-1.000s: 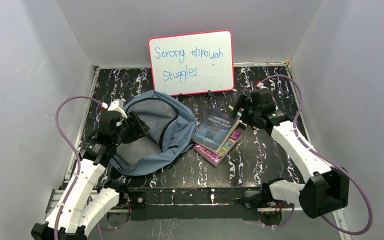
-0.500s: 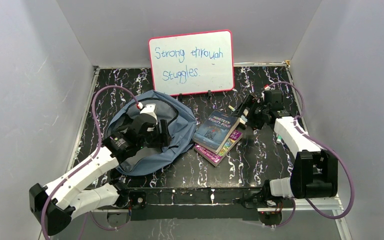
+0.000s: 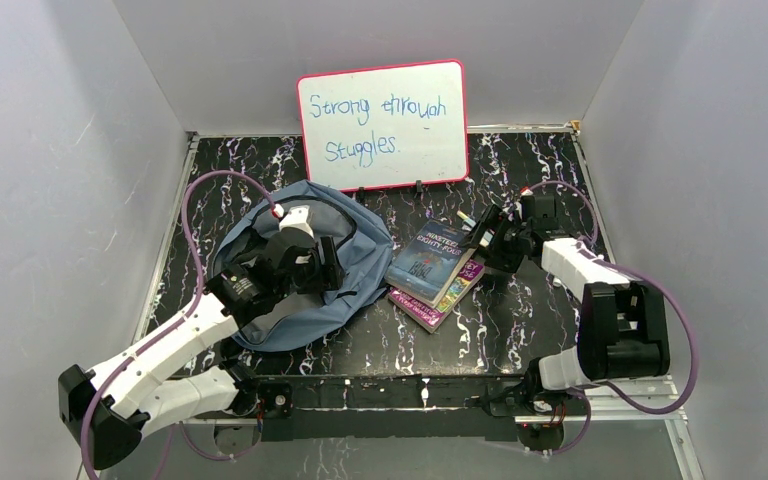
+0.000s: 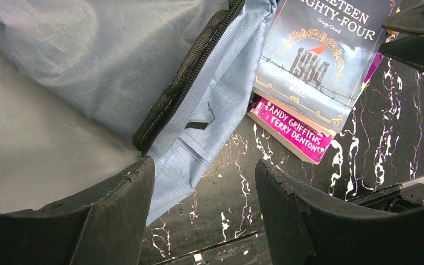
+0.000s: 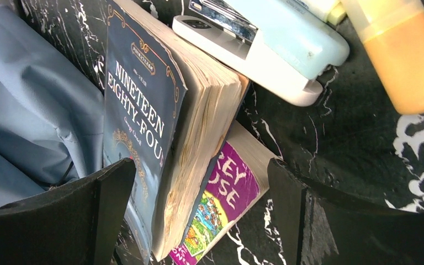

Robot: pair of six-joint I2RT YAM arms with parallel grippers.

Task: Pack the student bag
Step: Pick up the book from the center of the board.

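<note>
The student bag lies limp on the left half of the black marbled table, its dark zipper running along the flap. My left gripper hovers over the bag's right half, open, with only the bag's corner and bare table between its fingers. Right of the bag, a dark blue book rests on a purple book. My right gripper is wide open, its jaws standing either side of both books' near corner without touching them.
A pink-framed whiteboard leans on the back wall. A pale blue stapler and an orange-yellow tube lie just right of the books. Grey walls close in on the left, right and back.
The left arm swung from the bag's left side to over its right half, then held still. The right gripper moved down to the books.
</note>
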